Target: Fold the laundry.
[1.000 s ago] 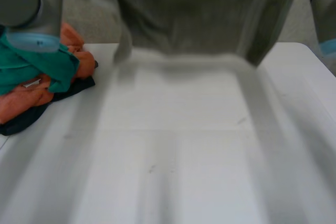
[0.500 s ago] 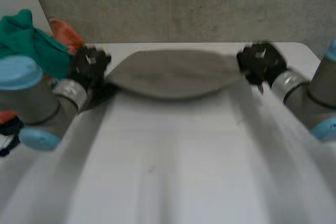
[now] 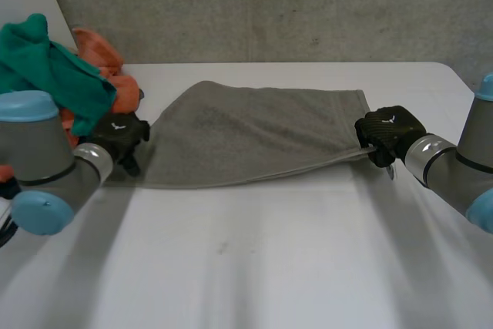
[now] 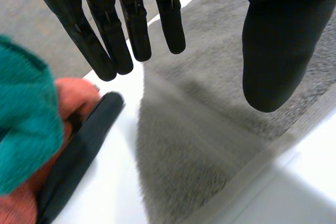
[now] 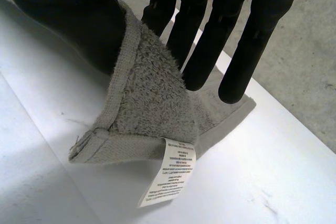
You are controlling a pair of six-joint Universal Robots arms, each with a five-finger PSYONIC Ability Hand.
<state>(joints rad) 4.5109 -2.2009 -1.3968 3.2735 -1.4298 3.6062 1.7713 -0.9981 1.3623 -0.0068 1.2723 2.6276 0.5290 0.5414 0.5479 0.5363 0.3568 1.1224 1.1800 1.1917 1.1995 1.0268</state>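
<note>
Towel [image 3: 254, 132] corner in pinch of right robot hand [image 3: 391, 135]; left robot hand [image 3: 119, 138] open-fingered; pile [image 3: 46, 75] half behind left arm [image 3: 38, 167]

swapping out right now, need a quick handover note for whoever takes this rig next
Left hand: open, fingers straight above the grey towel's left near corner, not gripping it.
Right hand: shut on the towel's right near corner, pinched between thumb and fingers, by the tag.
Towel lies spread on the white table; pile of clothes beside the left hand.
Done: towel laid out. Left: every fold, then the pile.
</note>
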